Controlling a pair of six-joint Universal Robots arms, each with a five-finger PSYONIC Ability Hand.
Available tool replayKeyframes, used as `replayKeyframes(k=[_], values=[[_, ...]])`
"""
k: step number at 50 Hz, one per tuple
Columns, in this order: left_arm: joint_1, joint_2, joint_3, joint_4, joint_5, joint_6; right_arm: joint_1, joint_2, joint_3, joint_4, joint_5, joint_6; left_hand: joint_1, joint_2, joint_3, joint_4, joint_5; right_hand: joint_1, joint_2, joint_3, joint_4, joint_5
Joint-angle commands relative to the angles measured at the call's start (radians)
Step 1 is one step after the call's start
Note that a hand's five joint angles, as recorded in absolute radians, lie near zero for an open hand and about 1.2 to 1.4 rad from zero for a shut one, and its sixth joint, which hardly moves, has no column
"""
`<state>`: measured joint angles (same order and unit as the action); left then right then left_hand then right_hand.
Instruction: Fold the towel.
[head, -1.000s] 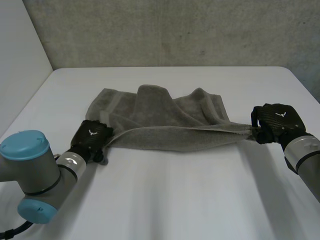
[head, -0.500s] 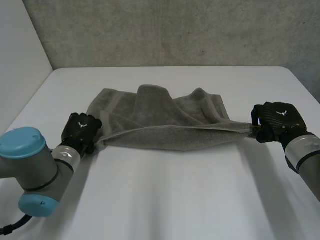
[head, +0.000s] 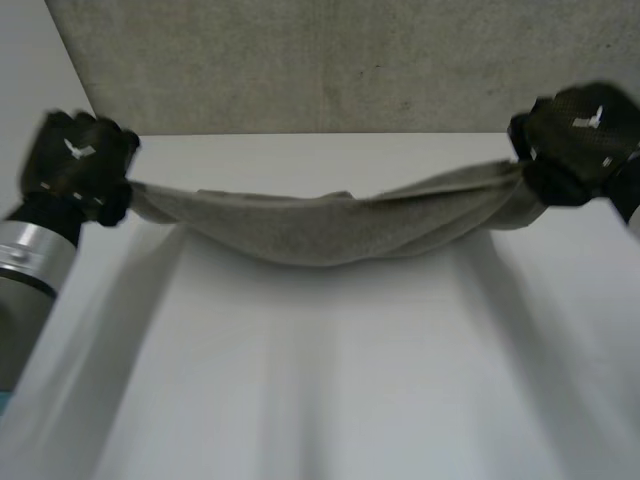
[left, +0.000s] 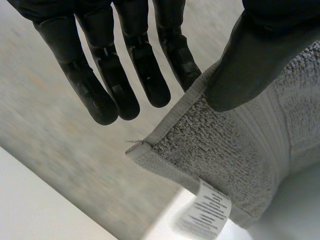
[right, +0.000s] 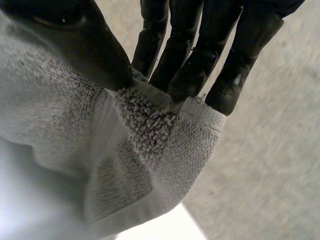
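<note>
Above one table (head: 300, 390), the left robot hand (head: 75, 165) and right robot hand (head: 580, 140) pinch one towel's (head: 320, 232) corners.

Left robot hand (head: 75, 165), right robot hand (head: 580, 140), pinching

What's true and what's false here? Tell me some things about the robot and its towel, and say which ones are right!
1. The left hand and the right hand each hold one end of the towel. True.
2. The towel lies neatly folded on the table. False: it hangs between the two hands and sags in the middle.
3. A white label is sewn on near the corner that the left hand holds. True.
4. The right hand is open and touches nothing. False: it pinches a corner of the towel.
5. The towel is bright red. False: it is grey.
</note>
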<state>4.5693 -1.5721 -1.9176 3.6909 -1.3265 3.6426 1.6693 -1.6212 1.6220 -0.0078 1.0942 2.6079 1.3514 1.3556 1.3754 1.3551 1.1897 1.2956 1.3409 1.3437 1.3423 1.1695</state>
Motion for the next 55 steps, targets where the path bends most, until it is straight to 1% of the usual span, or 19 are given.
replayKeyframes(k=[1, 6, 8, 11, 13, 15, 16, 17, 18, 20, 23, 25, 26, 28, 35, 39, 45, 50, 55], values=[[0.025, 0.156, -0.012, -0.104, 0.029, -0.021, -0.028, -0.017, -0.183, 0.204, -0.051, -0.032, 0.045, 0.041, 0.021, 0.041, 0.032, 0.101, 0.055, 0.053, 0.054, 0.052], [0.037, 0.159, -0.053, -0.17, 0.099, -0.045, -0.046, 0.06, -0.246, 0.359, -0.062, -0.112, 0.045, 0.041, 0.021, 0.041, 0.032, 0.101, 0.055, 0.053, 0.054, 0.052], [0.046, 0.155, -0.064, -0.169, 0.105, -0.044, -0.051, 0.127, -0.281, 0.451, -0.031, -0.22, 0.045, 0.041, 0.021, 0.041, 0.032, 0.101, 0.055, 0.053, 0.054, 0.052], [0.063, 0.124, -0.069, -0.164, 0.109, -0.045, -0.051, 0.156, -0.298, 0.5, -0.017, -0.276, 0.045, 0.041, 0.021, 0.041, 0.032, 0.101, 0.055, 0.053, 0.054, 0.052], [0.066, 0.085, -0.063, -0.164, 0.11, -0.042, -0.054, 0.237, -0.349, 0.577, 0.03, -0.359, 0.045, 0.041, 0.021, 0.041, 0.032, 0.101, 0.055, 0.053, 0.054, 0.052], [0.066, 0.038, -0.049, -0.164, 0.109, -0.039, -0.045, 0.285, -0.378, 0.592, 0.061, -0.376, 0.045, 0.041, 0.021, 0.041, 0.032, 0.101, 0.055, 0.053, 0.054, 0.052], [0.069, -0.009, -0.029, -0.16, 0.11, -0.038, -0.042, 0.332, -0.405, 0.595, 0.096, -0.377, 0.045, 0.041, 0.021, 0.041, 0.032, 0.101, 0.055, 0.053, 0.054, 0.052], [0.069, -0.061, 0.001, -0.158, 0.11, -0.038, -0.042, 0.333, -0.406, 0.595, 0.096, -0.377, 0.045, 0.041, 0.021, 0.041, 0.032, 0.101, 0.055, 0.053, 0.054, 0.052], [0.069, -0.062, 0.002, -0.158, 0.11, -0.038, -0.042, 0.38, -0.427, 0.595, 0.116, -0.377, 0.045, 0.041, 0.021, 0.041, 0.032, 0.101, 0.055, 0.053, 0.054, 0.052], [0.066, -0.194, 0.073, -0.154, 0.109, -0.036, -0.042, 0.427, -0.448, 0.591, 0.128, -0.371, 0.045, 0.041, 0.021, 0.041, 0.032, 0.101, 0.055, 0.053, 0.054, 0.052], [0.054, -0.261, 0.121, -0.154, 0.107, -0.036, -0.04, 0.527, -0.496, 0.571, 0.142, -0.359, 0.045, 0.041, 0.021, 0.041, 0.032, 0.101, 0.055, 0.053, 0.054, 0.052], [0.036, -0.395, 0.24, -0.154, 0.096, -0.038, -0.033, 0.573, -0.522, 0.554, 0.148, -0.342, 0.045, 0.041, 0.021, 0.041, 0.032, 0.101, 0.055, 0.053, 0.054, 0.052], [0.036, -0.396, 0.241, -0.154, 0.096, -0.038, -0.025, 0.611, -0.548, 0.54, 0.151, -0.316, 0.045, 0.041, 0.021, 0.041, 0.032, 0.101, 0.055, 0.053, 0.054, 0.052], [-0.002, -0.52, 0.359, -0.158, 0.093, -0.038, -0.016, 0.649, -0.576, 0.526, 0.158, -0.282, 0.045, 0.041, 0.021, 0.041, 0.032, 0.101, 0.055, 0.053, 0.054, 0.052], [-0.049, -0.698, 0.587, -0.166, 0.081, -0.036, 0.027, 0.8, -0.73, 0.509, 0.191, -0.203, 0.045, 0.041, 0.021, 0.041, 0.032, 0.101, 0.055, 0.053, 0.054, 0.052], [-0.059, -0.775, 0.707, -0.175, 0.046, -0.036, 0.041, 0.848, -0.783, 0.511, 0.211, -0.201, 0.045, 0.041, 0.021, 0.041, 0.032, 0.101, 0.055, 0.053, 0.054, 0.052], [-0.07, -0.795, 0.761, -0.192, 0.02, -0.038, 0.046, 0.857, -0.814, 0.511, 0.205, -0.193, 0.045, 0.041, 0.021, 0.041, 0.032, 0.101, 0.055, 0.053, 0.054, 0.052], [-0.072, -0.778, 0.756, -0.19, 0.015, -0.038, 0.056, 0.819, -0.83, 0.511, 0.202, -0.198, 0.045, 0.041, 0.021, 0.041, 0.032, 0.101, 0.055, 0.053, 0.054, 0.052], [-0.072, -0.688, 0.762, -0.175, 0.013, -0.048, 0.067, 0.767, -0.907, 0.476, 0.21, -0.192, 0.045, 0.041, 0.021, 0.041, 0.032, 0.101, 0.055, 0.053, 0.054, 0.052]])
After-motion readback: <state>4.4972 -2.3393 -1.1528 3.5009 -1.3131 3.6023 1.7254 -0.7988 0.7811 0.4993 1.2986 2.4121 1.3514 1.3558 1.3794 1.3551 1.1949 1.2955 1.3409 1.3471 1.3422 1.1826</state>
